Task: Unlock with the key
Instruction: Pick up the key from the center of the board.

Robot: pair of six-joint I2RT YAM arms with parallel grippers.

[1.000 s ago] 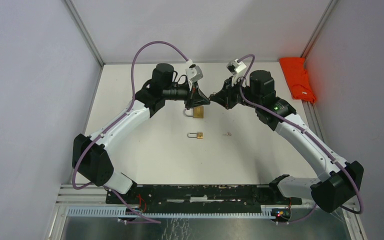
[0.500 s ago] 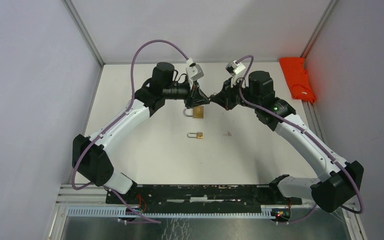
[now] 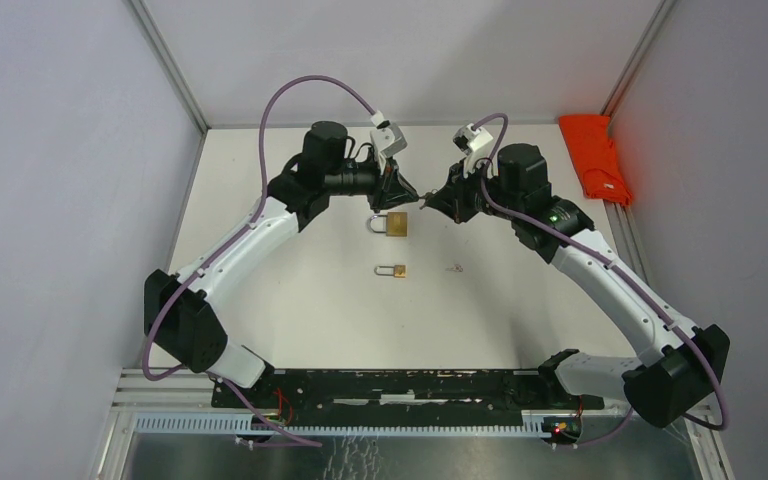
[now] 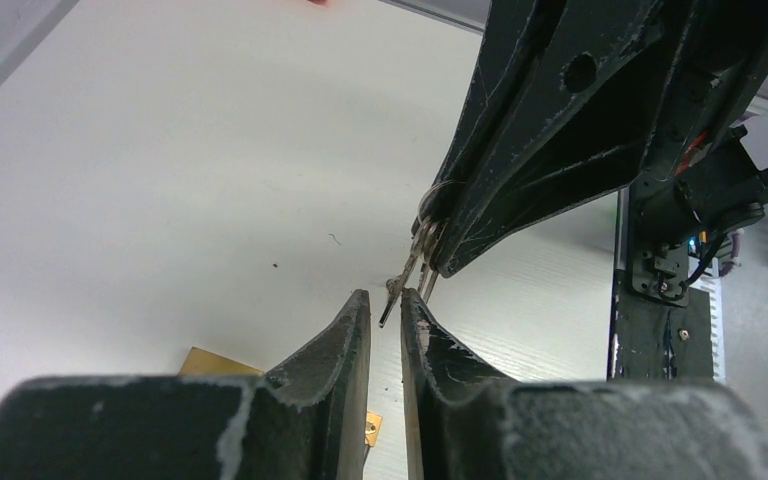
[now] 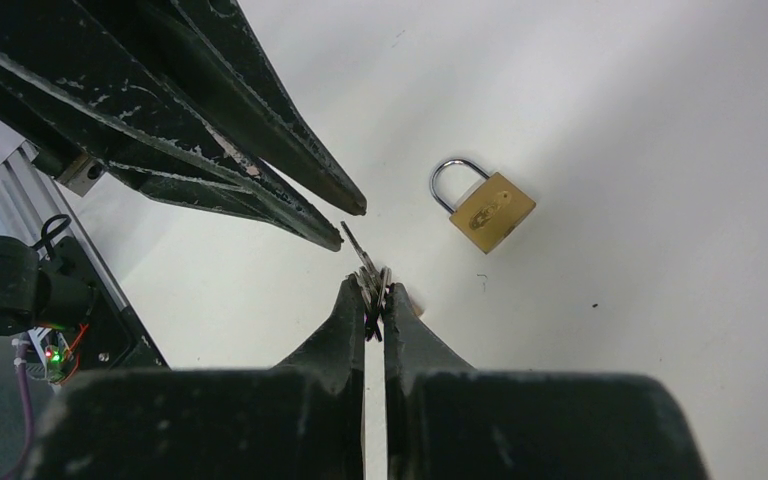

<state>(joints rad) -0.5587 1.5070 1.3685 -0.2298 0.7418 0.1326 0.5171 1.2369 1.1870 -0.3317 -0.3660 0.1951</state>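
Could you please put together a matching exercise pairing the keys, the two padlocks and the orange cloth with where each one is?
1. keys
2. larger padlock
3. smaller padlock
4. orange cloth

A. at the far right corner
B. pinched in the right gripper
C. alone in the middle of the table
D. lying just beside the left gripper

Pairs: 1-B, 2-D, 3-C, 4-A

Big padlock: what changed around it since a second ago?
The left tool opened a little and barely moved, still next to the keys. The right tool still pinches those keys. The big padlock, small padlock and red cloth stayed put.
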